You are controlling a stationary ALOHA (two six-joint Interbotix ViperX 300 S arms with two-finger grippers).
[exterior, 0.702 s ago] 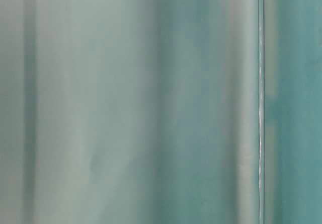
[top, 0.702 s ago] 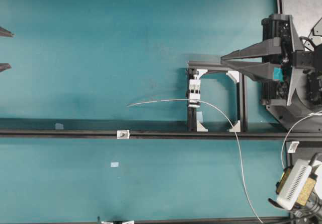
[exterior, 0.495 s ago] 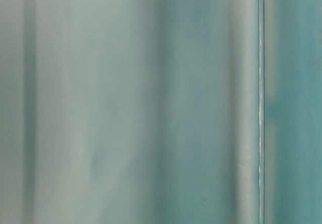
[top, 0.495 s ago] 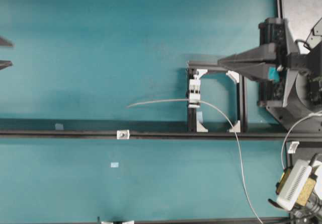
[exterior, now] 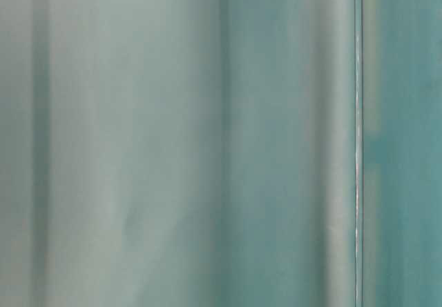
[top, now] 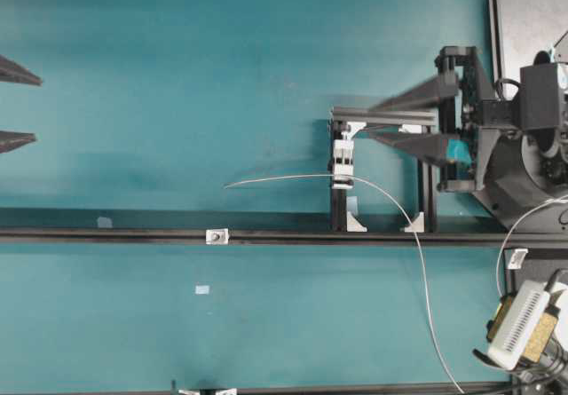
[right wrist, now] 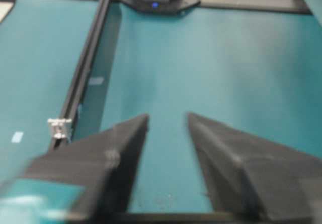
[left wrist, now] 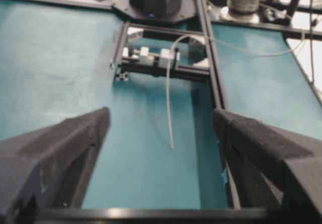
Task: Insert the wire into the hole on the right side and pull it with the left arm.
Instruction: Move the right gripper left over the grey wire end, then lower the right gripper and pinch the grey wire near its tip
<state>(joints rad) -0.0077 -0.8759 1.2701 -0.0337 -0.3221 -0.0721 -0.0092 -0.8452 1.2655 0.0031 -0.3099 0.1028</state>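
Labels [top: 517,258] near cable too small to read.

My thin silvery wire [top: 284,179] lies across the small white block, its free end lying left on the mat.

Overhead view: straight down on the teal table [top: 222,75], both arms' reach included. Table-level view: pressed close to a teal surface, blurred, nothing legible. Left wrist view: low, facing across the table toward the black frame [left wrist: 201,73]. Right wrist view: low, facing the opposite way. Overhead and left wrist share the frame.
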